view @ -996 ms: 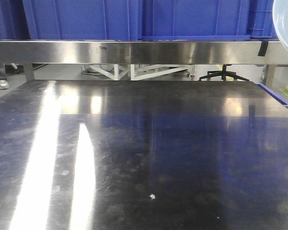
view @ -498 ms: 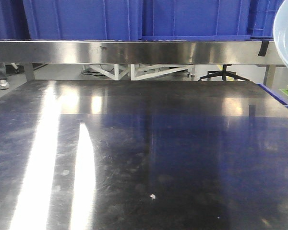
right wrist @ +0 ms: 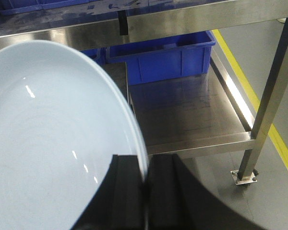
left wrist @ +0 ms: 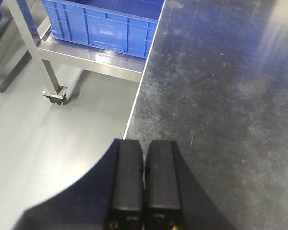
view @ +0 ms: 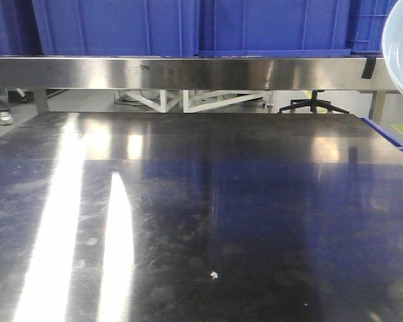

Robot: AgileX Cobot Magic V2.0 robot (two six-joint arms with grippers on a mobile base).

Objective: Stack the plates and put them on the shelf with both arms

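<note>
In the left wrist view the black left gripper (left wrist: 145,143) sits at bottom centre, jaws pressed together on nothing, over the edge of the dark, scuffed steel desk (left wrist: 221,72) (a blue plastic crate (left wrist: 105,26) rests on a low steel rack at upper left). In the front view, blue bins (view: 121,27) line the top of the frame on a long stainless steel shelf (view: 188,72). At the upper right edge curves a slice of the pale blue-white, glossy round plate (view: 401,47), held in the air clear of the desk. In the right wrist view that plate fills the left half, tilted, with faint concentric rings and small highlights inside. The right gripper (right wrist: 145,163) at bottom centre has its jaws pinching the low upturned rim. A yellow floor line (right wrist: 278,139) runs down the right edge.
</note>
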